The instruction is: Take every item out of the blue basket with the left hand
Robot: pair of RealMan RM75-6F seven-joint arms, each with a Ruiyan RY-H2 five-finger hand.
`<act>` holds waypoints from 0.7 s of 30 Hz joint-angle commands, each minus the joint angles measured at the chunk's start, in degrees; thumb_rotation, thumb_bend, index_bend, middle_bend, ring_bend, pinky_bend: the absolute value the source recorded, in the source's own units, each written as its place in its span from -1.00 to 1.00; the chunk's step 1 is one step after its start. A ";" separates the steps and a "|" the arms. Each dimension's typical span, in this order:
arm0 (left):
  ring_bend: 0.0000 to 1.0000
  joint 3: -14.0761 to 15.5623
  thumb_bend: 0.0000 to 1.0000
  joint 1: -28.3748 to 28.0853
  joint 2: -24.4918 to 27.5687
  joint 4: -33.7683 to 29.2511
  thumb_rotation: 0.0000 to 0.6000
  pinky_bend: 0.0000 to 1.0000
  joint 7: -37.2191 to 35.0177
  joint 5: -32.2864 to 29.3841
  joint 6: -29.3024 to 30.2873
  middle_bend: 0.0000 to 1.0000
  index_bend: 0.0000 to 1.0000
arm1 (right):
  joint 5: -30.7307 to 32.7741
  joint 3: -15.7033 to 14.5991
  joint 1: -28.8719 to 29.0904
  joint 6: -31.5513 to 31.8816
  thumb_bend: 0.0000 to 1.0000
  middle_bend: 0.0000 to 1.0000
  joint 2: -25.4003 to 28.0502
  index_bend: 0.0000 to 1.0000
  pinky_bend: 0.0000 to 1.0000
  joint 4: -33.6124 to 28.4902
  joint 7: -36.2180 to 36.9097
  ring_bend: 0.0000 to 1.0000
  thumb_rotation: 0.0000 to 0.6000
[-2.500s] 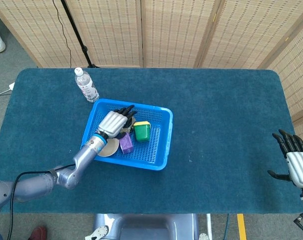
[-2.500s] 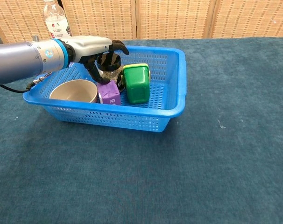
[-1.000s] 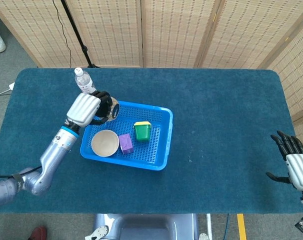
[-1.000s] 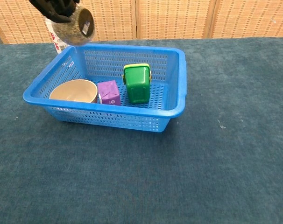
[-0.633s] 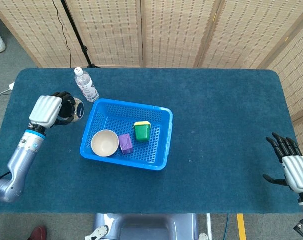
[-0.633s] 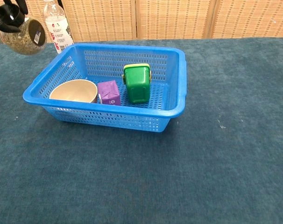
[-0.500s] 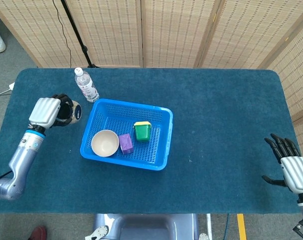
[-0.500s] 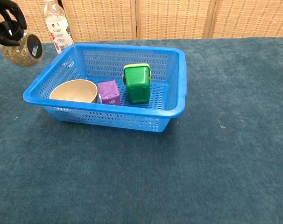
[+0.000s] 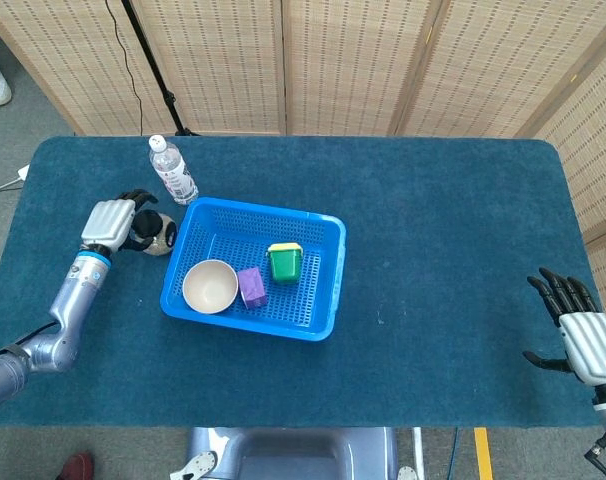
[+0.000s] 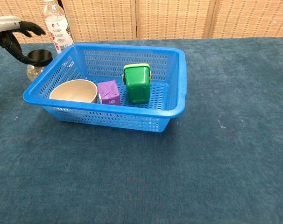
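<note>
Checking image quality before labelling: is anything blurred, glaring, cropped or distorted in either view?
Head view: even, soft light, sharp throughout, no glare; the right hand sits near the frame edge. Chest view: sharp, faint shadow under the blue basket; the left hand and the water bottle are cut by the frame; the jar is partly hidden behind the basket's rim.

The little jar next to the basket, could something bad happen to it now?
Maybe. The left hand is right beside the jar, so pulling away carelessly could tip it. The jar also stands close to the blue basket and the water bottle, so it might get bumped on the next reach.
</note>
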 commanded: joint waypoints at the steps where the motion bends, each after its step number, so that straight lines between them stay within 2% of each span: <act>1: -1.00 -1.04 -0.73 0.04 0.37 -1.11 1.00 -0.61 -5.96 4.21 -0.29 -1.00 -1.00 | 0.24 0.09 0.03 -0.12 -1.00 -1.00 0.00 -1.00 -1.00 0.12 0.06 -1.00 1.00; 6: -1.00 0.23 -0.78 1.59 5.59 -7.36 1.00 -0.72 -13.59 14.06 2.33 -1.00 -1.00 | 0.53 0.08 0.25 -0.69 -1.00 -1.00 -0.07 -1.00 -1.00 0.25 0.19 -1.00 1.00; 13: -1.00 1.44 -0.86 1.15 11.25 -19.85 1.00 -0.72 -17.11 22.05 3.46 -1.00 -1.00 | 0.61 0.15 0.34 -0.74 -1.00 -1.00 0.00 -1.00 -1.00 0.20 0.28 -1.00 1.00; 17: -1.00 1.63 -0.87 -1.17 10.62 -24.26 1.00 -0.72 -12.40 21.78 1.12 -1.00 -1.00 | 0.67 0.17 0.29 -0.64 -1.00 -1.00 0.09 -1.00 -1.00 0.27 0.60 -1.00 1.00; 21: -1.00 1.03 -0.87 -4.53 6.43 -24.82 1.00 -0.72 -4.73 15.67 -2.57 -1.00 -1.00 | 0.64 0.15 0.30 -0.65 -1.00 -1.00 0.19 -1.00 -1.00 0.46 1.04 -1.00 1.00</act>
